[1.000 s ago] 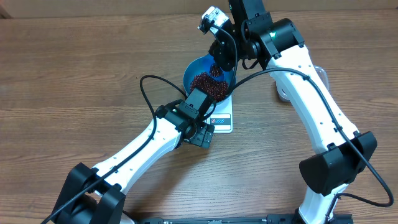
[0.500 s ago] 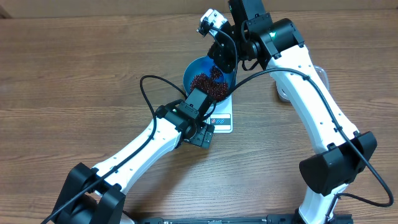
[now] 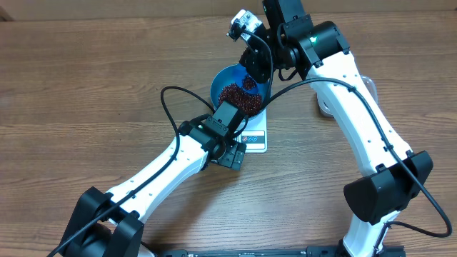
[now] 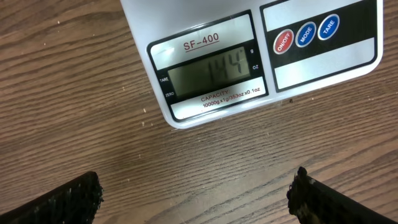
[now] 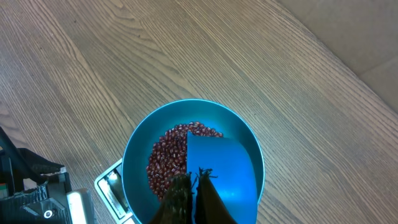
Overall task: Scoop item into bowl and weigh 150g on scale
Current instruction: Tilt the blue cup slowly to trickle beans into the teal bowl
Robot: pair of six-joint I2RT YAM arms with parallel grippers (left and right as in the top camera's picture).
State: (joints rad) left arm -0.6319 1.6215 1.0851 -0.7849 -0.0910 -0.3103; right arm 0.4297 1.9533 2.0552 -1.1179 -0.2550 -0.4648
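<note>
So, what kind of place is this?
Probably a robot test bench, not a kitchen: left arm and right arm at a wooden table, with a scale and a blue bowl of beans.

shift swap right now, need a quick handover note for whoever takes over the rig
Left end effector: open, empty, hovering over the table just in front of the scale.
Right end effector: shut on the blue scoop, held over the bowl.
The bowl sits on the scale, with beans heaped inside.
Done: most of the scooping; the display reads 144.
Left: probably a few more beans to reach 150, added slowly.
</note>
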